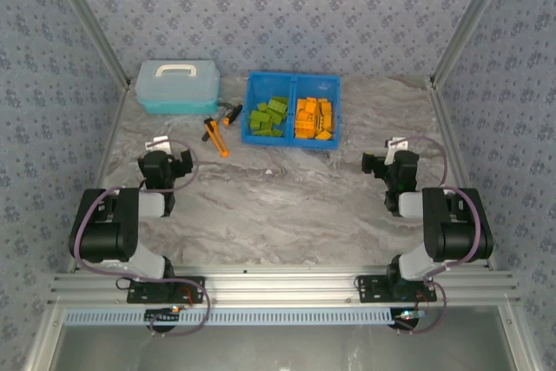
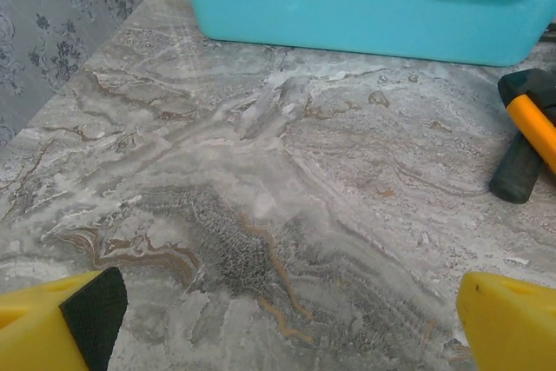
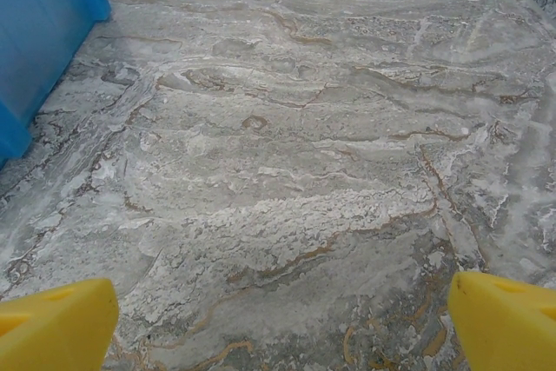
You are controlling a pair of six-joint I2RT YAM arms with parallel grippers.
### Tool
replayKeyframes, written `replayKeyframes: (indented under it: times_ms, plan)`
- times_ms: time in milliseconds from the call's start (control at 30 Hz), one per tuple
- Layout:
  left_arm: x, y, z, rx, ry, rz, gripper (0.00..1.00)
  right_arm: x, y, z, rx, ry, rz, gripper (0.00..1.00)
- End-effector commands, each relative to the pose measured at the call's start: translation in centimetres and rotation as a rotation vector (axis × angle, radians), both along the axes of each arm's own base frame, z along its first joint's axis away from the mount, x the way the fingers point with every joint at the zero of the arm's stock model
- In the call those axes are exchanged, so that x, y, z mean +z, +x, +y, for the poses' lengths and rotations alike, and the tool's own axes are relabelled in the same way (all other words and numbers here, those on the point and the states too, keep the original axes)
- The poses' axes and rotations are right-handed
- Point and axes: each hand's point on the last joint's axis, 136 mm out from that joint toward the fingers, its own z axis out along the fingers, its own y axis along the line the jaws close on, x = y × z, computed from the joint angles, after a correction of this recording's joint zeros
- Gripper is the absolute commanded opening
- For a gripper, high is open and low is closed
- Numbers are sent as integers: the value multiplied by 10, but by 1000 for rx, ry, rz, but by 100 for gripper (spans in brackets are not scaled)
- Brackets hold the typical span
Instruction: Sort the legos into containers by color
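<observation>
Legos lie in the blue bin, at the far middle of the surface, well ahead of both grippers. Green legos are in the left compartment and orange legos in the right compartment, with the centre wall between the two piles. Exact count is too small to tell.

The bin is ahead and to the right of the left gripper, and ahead and to the left of the right gripper.

Left gripper: jaws spread wide, nothing between them. Its yellow fingers show at the two bottom corners of the wrist view, with bare surface under and ahead.

Right gripper: also spread wide and holding nothing, over bare surface. A corner of the bin shows ahead-left of it, apart from the fingers.

A pale blue lidded case stands straight ahead of the left gripper, on the surface. An orange-and-black hand tool lies ahead-right of the left gripper, near the case; touching it or not, cannot tell. In the top view the tool lies between case and bin.

The grippers are well apart from each other, one on either side of the surface, neither touching anything.
</observation>
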Motion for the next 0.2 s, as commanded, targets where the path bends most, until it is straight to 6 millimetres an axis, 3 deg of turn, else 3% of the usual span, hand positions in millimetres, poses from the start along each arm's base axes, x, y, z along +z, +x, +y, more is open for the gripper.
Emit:
replayKeyframes:
  times_ms: [0,167]
  plan:
    - [8,4,-2,-17,1,-35,99,11,6,0,12,-16,-36,100]
    - [8,4,-2,-16,1,-35,99,11,6,0,13,-16,-38,100]
